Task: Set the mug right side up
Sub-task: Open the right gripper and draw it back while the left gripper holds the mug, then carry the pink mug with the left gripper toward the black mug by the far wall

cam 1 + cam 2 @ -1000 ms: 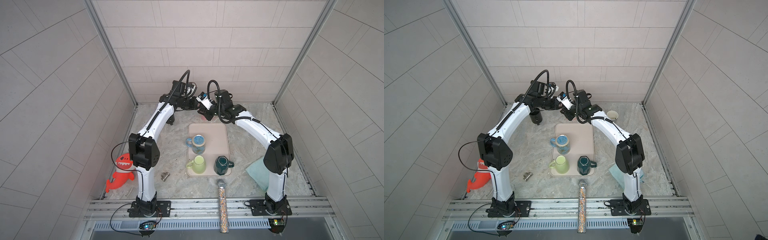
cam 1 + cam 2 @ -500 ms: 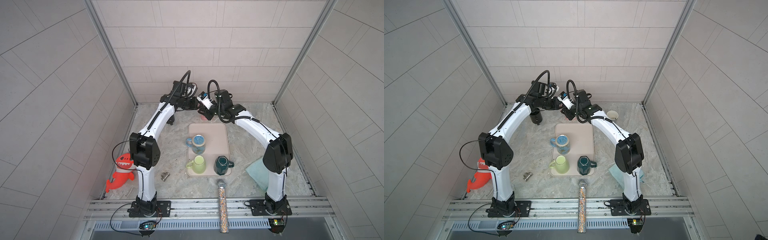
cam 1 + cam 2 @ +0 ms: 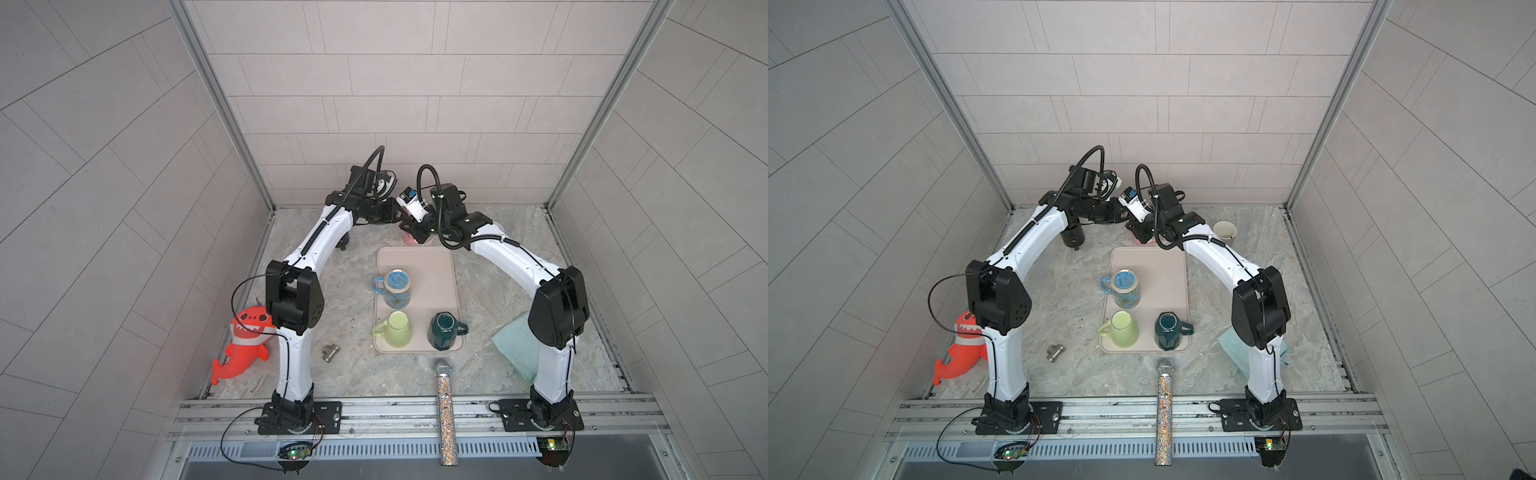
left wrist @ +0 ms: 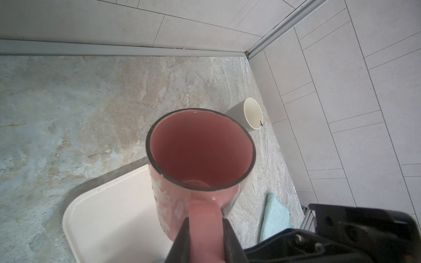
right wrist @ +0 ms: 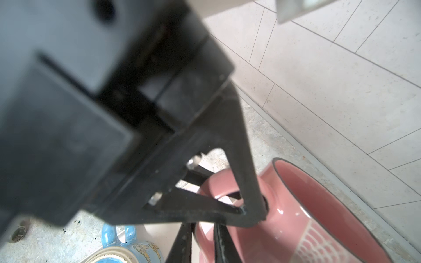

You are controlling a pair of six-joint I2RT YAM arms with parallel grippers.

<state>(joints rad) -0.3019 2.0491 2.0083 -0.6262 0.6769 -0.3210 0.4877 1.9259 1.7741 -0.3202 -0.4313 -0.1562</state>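
Looks nearly done to me: your mug (image 4: 200,148) is mouth-up at the back of the worktop (image 4: 68,102), by the tray's (image 4: 102,216) far edge. Your left hand (image 4: 205,219) is clamped on its handle (image 4: 205,211). Right hand (image 5: 201,227) sits close, fingers (image 5: 222,246) narrow w/ pink btwn them; can't tell if it grips. Left to do: confirm it's resting, then let go.

Pink mug (image 4: 200,145) — dark rim, white pattern, blue butterfly mug (image 3: 397,286), lime mug (image 3: 398,330), teal mug (image 3: 442,330), beige tray (image 3: 436,270)
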